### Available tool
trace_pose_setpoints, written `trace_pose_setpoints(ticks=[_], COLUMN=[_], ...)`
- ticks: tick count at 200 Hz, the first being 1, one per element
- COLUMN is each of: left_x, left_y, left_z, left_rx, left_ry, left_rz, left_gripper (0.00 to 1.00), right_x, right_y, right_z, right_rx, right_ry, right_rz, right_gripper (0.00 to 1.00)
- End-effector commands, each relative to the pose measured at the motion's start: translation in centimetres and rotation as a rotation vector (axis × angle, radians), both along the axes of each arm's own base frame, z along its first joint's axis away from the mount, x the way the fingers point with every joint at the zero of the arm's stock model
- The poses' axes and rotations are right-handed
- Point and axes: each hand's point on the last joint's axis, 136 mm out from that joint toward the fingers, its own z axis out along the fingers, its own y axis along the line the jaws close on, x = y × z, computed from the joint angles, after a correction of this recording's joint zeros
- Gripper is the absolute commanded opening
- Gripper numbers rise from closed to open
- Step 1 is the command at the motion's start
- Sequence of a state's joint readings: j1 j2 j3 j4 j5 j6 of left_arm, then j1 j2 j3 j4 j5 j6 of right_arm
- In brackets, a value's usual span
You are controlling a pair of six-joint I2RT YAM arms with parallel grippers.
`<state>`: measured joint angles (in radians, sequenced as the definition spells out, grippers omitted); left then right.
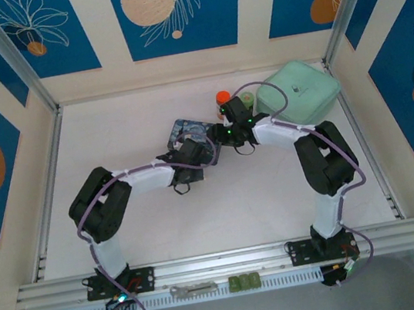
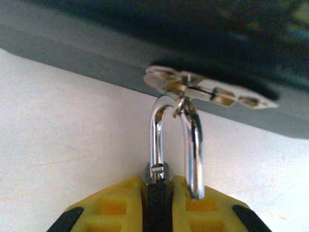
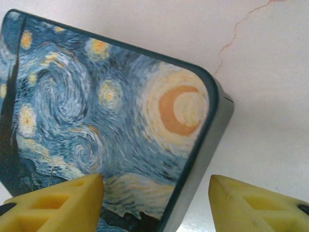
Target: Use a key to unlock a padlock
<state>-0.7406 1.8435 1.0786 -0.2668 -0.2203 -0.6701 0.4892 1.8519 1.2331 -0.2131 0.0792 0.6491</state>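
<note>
**Left tool** (image 2: pixel 157 220): it is clamping the padlock (image 2: pixel 157 195) by its dark body. The yellow fingers (image 2: pixel 111 208) are pressing on the two opposite sides.

**Position of the padlock:** it is hanging at the side of the blue starry box (image 1: pixel 188 132). Its shackle (image 2: pixel 155 135) is passing through a small ring on the pale hasp plate (image 2: pixel 203 89) fixed to that box. One shackle leg is entering the body. The other is appearing to end free beside the body, in front of a finger. This is suggesting a released shackle, but the angle is not confirming it.

**Right tool** (image 3: pixel 154 208): it is standing wide, with one finger (image 3: pixel 53 203) on either side of a rounded corner of the box lid. Whether the fingers are touching the box cannot be told.

**Surroundings:** the box is lying on the table (image 1: pixel 238 205), near a pale green case (image 1: pixel 295 91).

**Handling assessment:**
- The padlock is looking small, rigid and light.
- Its polished shackle is likely to be slippery and is offering poor purchase.
- The squarish body is the sound place to hold, as the left tool is doing now.
- The ring and hasp plate are looking thin, so twisting or hard pulling is risking a bend.
- The box is probably light enough to slide if the padlock is tugged, so bracing its corner with the right tool is advisable.
</note>
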Motion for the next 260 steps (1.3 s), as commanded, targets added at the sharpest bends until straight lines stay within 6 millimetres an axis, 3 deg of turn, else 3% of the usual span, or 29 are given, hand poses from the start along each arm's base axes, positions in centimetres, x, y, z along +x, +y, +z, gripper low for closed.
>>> trace_pose_setpoints(ticks=[1,33,69,104,134,169,202,223,260], left_x=[-1.1,-0.8,0.0,1.1,1.4,3.1,4.3,4.3,4.3], left_y=[3.1,4.5,3.9,2.1,2.5,2.3,3.9,5.4,6.3], left_z=[-0.1,0.7,1.1,1.2,1.2,2.3,2.8,2.9,3.7], left_rx=[0.135,0.229,0.162,-0.1,-0.334,-0.535,-0.536,-0.565,-0.624], left_ry=[0.03,0.009,-0.028,-0.07,-0.136,-0.214,-0.235,-0.271,-0.315], left_rz=[-0.006,-0.032,0.035,0.251,0.478,0.597,0.631,0.652,0.604], left_gripper=[0.11,0.06,0.0,0.0,0.0,0.0,0.0,0.0,0.0], right_x=[-0.6,-0.7,-1.2,-1.9,-2.4,-2.4,-2.2,-2.1,-1.9], right_y=[-0.7,-0.6,-0.2,0.3,0.3,0.4,0.2,-0.1,-0.3], right_z=[-2.0,-3.4,-3.4,-3.6,-4.5,-4.7,-5.0,-5.3,-5.4], right_rx=[-0.053,-0.067,-0.036,-0.025,-0.027,-0.033,-0.053,-0.06,-0.064], right_ry=[0.071,0.115,0.129,0.142,0.169,0.176,0.185,0.193,0.193], right_rz=[-0.043,-0.055,-0.079,-0.074,-0.071,-0.062,-0.071,-0.082,-0.093], right_gripper=[0.6,0.59,0.58,0.58,0.58,0.58,0.57,0.57,0.57])
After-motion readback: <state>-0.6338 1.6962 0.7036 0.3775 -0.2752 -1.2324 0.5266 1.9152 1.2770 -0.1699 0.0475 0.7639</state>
